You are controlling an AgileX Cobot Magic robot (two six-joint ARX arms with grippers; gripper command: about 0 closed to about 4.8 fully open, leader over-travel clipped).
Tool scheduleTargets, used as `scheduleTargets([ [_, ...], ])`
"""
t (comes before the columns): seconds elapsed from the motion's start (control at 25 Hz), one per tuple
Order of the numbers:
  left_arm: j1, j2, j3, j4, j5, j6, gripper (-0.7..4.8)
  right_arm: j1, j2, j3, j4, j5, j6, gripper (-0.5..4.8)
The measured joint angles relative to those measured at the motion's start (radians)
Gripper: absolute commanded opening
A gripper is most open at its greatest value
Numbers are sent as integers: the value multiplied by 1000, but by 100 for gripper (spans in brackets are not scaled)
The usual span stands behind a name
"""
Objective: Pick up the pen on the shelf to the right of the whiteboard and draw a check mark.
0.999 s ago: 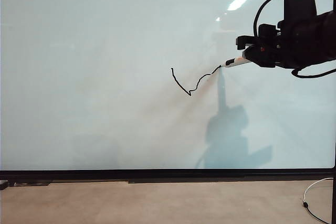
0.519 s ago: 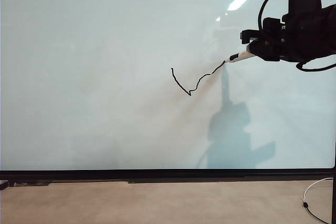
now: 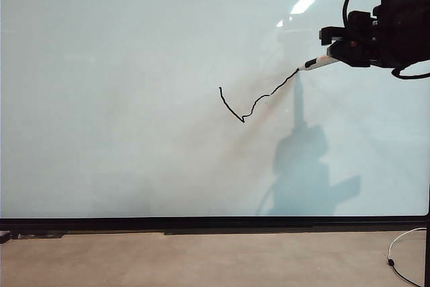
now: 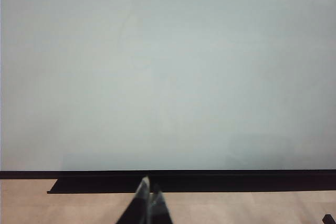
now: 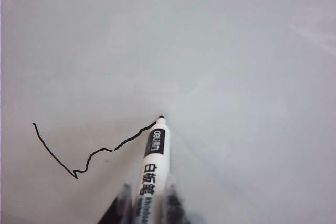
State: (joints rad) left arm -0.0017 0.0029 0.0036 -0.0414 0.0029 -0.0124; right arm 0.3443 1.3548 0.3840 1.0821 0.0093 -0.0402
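I'm gripping the pen (image 5: pixel 152 171) in the right gripper (image 3: pixel 344 56), its tip touching the whiteboard (image 3: pixel 134 45) at the check mark's (image 3: pixel 259 101) upper end; the left gripper (image 4: pixel 147 203) is sitting clenched, empty, low down.

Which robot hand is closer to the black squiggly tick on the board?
Right. The right gripper holds the pen, whose tip sits at the check mark's upper end. The left gripper hangs shut low by the whiteboard's bottom edge, no mark nearby.

The left gripper (image 4: pixel 146 199) sits low in front of the whiteboard (image 4: pixel 168 72), fingertips pressed together with nothing between them. The board's black frame edge (image 4: pixel 210 173) runs above a brown floor strip (image 4: pixel 252 208).
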Motion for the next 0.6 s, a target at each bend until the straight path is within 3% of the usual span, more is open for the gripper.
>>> scheduleTargets([
  [0.6, 0, 0, 0, 0, 0, 0, -4, 8, -50, -71, 21, 16, 2, -9],
])
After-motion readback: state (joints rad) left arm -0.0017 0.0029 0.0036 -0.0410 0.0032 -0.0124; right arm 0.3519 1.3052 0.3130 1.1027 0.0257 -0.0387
